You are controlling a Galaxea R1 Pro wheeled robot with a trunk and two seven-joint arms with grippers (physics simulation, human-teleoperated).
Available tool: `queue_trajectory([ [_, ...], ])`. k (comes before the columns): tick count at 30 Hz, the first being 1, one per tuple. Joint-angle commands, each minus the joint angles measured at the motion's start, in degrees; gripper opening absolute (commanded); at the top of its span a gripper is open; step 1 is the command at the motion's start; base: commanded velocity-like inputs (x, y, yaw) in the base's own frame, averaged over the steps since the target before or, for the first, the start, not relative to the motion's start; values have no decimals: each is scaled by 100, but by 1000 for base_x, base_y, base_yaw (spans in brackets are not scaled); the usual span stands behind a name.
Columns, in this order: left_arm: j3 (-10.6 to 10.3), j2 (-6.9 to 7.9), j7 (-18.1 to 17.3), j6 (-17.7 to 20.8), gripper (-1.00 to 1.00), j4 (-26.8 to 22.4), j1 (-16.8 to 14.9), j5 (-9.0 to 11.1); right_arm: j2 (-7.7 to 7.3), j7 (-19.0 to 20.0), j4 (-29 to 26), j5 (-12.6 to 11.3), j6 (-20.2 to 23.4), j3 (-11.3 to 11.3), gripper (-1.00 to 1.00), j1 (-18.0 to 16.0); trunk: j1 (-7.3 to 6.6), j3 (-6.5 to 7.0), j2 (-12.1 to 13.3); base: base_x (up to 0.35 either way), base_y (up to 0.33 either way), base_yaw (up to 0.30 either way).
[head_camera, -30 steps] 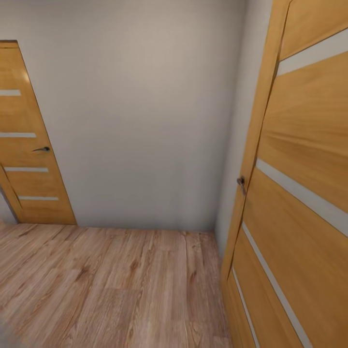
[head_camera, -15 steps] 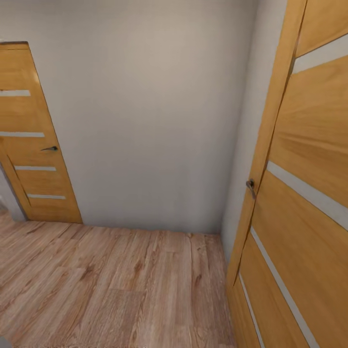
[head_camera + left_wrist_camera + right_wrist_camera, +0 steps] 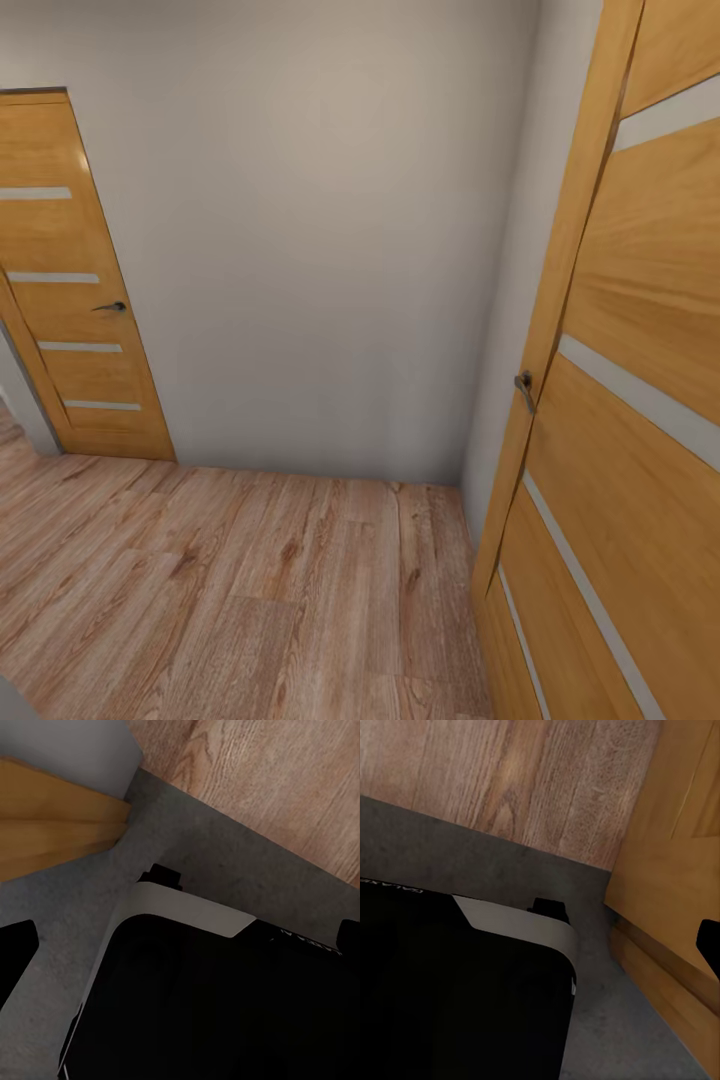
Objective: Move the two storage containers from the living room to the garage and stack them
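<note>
The two storage containers are out of view. I face a bare grey wall (image 3: 320, 250) in a narrow hallway with a wood plank floor (image 3: 250, 590). In the left wrist view my left gripper (image 3: 181, 949) hangs open above my own black, white-edged base (image 3: 195, 1005), its dark fingertips (image 3: 15, 960) at both picture edges and nothing between them. In the right wrist view my right gripper (image 3: 540, 952) is also spread open and holds nothing. One of its fingertips (image 3: 709, 941) shows at the picture edge, and the other is lost against the black base (image 3: 450, 997).
A slatted wooden door (image 3: 75, 290) with a dark handle is shut at the far left. Another such door (image 3: 630, 400) stands very close on my right, handle (image 3: 524, 388) near. A dark grey matte surface (image 3: 82, 900) lies under my base and meets the wood planks (image 3: 510, 780).
The whole head picture has slid to the right, so the camera has turned a little to the left. Nothing in the hallway itself has moved.
</note>
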Motion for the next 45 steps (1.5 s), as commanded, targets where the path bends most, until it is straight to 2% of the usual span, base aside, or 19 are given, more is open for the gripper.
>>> queue_trajectory([
  [1,-10,-2,16,-15,100,1,-3,27,1,-15,18,-49,-37,45,100,-7,0,-7,-5,0,0,0],
  [16,-10,-2,16,-14,100,1,-3,20,-2,-20,17,-20,-9,67,100,-8,0,-7,-5,18,0,0],
  [45,-10,-2,16,-12,100,1,-3,24,41,-8,18,-42,3,67,100,-7,0,-7,-5,310,0,0],
])
